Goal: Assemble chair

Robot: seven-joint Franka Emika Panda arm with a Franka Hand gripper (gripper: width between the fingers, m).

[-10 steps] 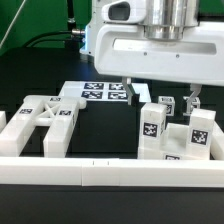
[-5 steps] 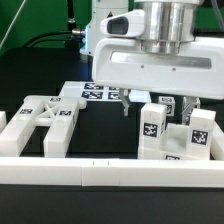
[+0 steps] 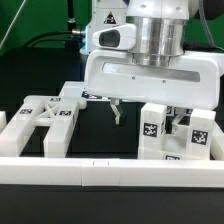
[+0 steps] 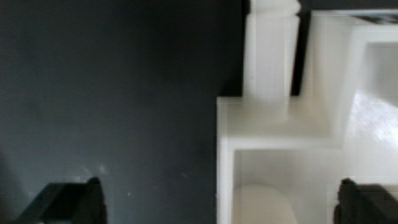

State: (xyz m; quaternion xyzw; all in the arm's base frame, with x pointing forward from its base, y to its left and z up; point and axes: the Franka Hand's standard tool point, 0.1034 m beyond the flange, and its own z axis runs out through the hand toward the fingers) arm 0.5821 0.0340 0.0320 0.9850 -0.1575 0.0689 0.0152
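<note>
Chair parts (image 3: 60, 112) are loose on the black table (image 3: 100, 130), none joined. The X-braced frame (image 3: 45, 122) lies on the exterior view's left, close behind the front border rail (image 3: 100, 168). Two tagged leg blocks stand upright on the exterior view's right: one (image 3: 152, 128) near centre, the other (image 3: 200, 135) further right, with a gap between them. There are more white pieces low around their bases; can't tell them apart.

The gripper (image 3: 149, 120) hangs just behind the near-centre leg block, jaws spread wide, holding nothing. One finger (image 3: 119, 110) is down on the frame side of that block, clear of it. The other shows pale grey between the two blocks.

Wrist view: the fingertips (image 4: 71, 200) flank a white stepped part (image 4: 285, 130) that fills about half the span between them; the other half is bare table. No contact visible.

The marker board (image 3: 92, 94) peeks out behind the gripper body.
</note>
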